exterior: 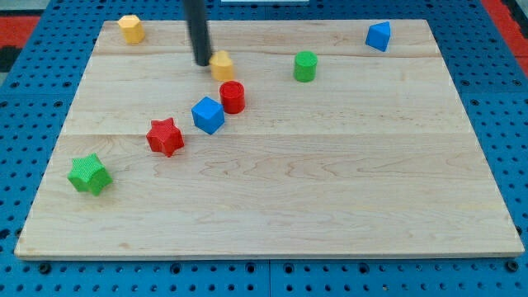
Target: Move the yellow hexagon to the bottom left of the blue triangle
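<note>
My tip [203, 62] touches the left side of a yellow block [222, 65] at the bench's [330, 206] top centre, so, with no claw here to clench, pushing seems begun, next going right toward the far blue triangle [379, 36].

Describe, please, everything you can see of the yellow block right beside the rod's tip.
The small yellow block sits near the board's top edge, left of centre. It looks like matte plastic; its exact shape is unclear. My tip stands against its left side, seemingly touching. The red cylinder lies just below it, close but apart.
</note>
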